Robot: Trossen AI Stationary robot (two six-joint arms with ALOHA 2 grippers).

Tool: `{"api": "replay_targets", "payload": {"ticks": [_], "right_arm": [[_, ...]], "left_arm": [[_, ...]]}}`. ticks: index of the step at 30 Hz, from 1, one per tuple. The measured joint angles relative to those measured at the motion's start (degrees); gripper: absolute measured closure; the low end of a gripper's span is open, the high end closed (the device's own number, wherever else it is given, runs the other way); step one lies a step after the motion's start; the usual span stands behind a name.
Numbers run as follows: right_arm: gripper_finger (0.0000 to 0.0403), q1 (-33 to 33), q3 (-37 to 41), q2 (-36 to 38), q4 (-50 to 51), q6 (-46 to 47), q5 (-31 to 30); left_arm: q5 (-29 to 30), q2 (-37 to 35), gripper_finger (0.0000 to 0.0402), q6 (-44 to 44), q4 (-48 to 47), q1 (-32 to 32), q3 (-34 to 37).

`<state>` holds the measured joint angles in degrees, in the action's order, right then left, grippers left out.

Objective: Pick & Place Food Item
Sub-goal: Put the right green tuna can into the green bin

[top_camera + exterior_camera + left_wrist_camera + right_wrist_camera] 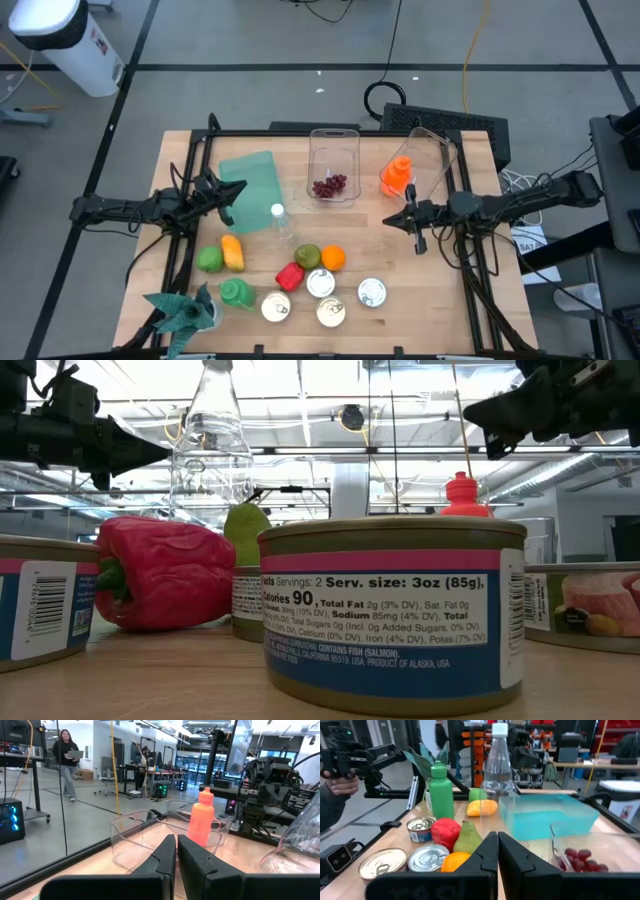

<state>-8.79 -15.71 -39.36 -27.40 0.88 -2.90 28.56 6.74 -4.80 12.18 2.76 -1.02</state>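
- The left gripper (176,851) has its jaws pressed together, empty.
- Beyond it stand a clear plastic container (131,837) and an orange bottle (202,821) on the wooden surface (239,851).
- A person (67,761) walks in the room behind.

Bare table (440,290) lies right of the cans (325,298); produce (300,262) crowds the front-left.

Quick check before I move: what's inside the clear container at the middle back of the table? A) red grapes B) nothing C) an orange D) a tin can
A: the high view shows a cluster of red grapes lying in the clear container; the right wrist view shows them too.
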Motion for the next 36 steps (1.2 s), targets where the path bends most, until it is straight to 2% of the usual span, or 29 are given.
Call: {"api": "replay_targets", "payload": {"ticks": [6,12,16,21,29,36], "right_arm": [[0.0399,-2.21,-1.10,-3.58,-1.11,-2.03,-1.88],[0.0385,-5.05,-8.06,-14.72,2.11,-2.76,-6.36],[0.0337,-6.71,-15.09,-24.27,6.91,-3.07,-6.38],[0.0254,-7.09,-21.90,-33.35,10.48,-1.46,-6.34],[0.0141,-7.07,-23.18,-41.47,8.90,-3.28,-5.98],[0.0079,-7.07,-23.23,-46.10,4.11,-3.06,-6.03]], "left_arm": [[0.02,0.00,0.0376,0.00,0.08,0.00,0.00],[0.04,-0.02,0.0376,-0.22,2.52,0.00,0.00],[0.04,0.00,0.0376,-0.22,2.52,0.01,0.00],[0.04,-0.02,0.0376,-0.22,2.50,0.01,0.00],[0.02,-0.02,0.0376,-0.18,2.46,0.01,0.00],[0.00,-0.02,0.0376,-0.17,2.39,0.01,0.00]]}}
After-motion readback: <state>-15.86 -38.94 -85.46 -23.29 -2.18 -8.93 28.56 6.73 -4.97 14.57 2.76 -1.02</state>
